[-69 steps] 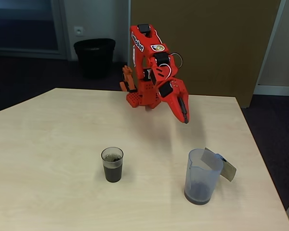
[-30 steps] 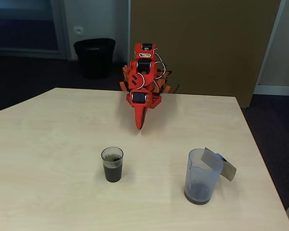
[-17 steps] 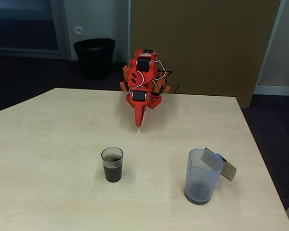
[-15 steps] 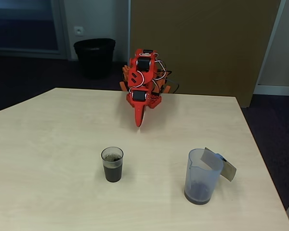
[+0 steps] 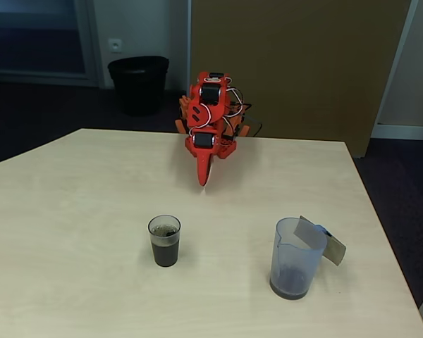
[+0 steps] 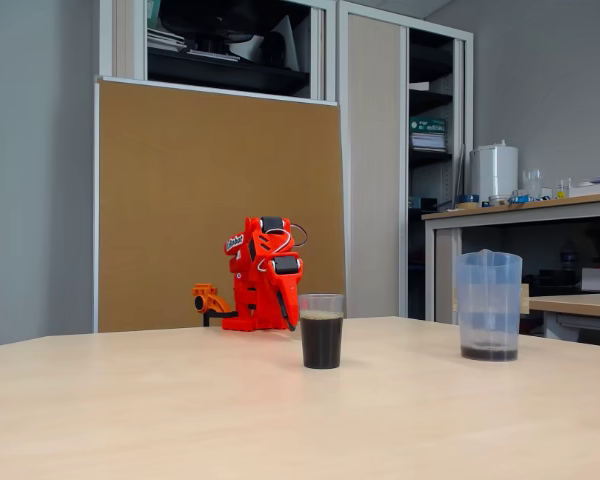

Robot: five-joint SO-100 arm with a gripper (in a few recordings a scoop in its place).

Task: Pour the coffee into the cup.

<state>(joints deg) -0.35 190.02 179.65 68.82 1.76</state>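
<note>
1. Coffee (image 5: 165, 251): near-black liquid, opaque, filling most of the cup (image 5: 164, 240). Its surface sits a little below the rim, seen in both fixed views (image 6: 321, 341).
2. Cup: small clear tumbler, smooth plastic, no handle, walls tapering downward. Upright on the table (image 5: 70, 211), roughly mid-table, well in front of the arm.
3. Jug (image 5: 294, 258): larger, translucent bluish-grey plastic, faintly frosted, with a small spout at the rim and a flat tab handle (image 5: 323, 241) sticking out on its right side in a fixed view. Upright, well apart from the cup, nearer the table's right edge. A thin dark layer of liquid lies at its bottom (image 6: 488, 352).
4. Table: pale wood-grain laminate, matte, straight edges, rounded-off corner at right.
5. Arm (image 5: 209, 113): bright orange-red printed plastic, blocky segments, black motor faces, loose white and dark wires. Folded back low over its base at the far table edge.
6. Gripper (image 5: 204, 176): long tapered fingers pointing down toward the tabletop, drawn together into 1 narrow wedge, nothing between them. Well apart from both the cup and the jug.
7. Background: black round bin (image 5: 137, 83) on dark floor; brown board panel (image 6: 220, 200) behind the arm.
</note>
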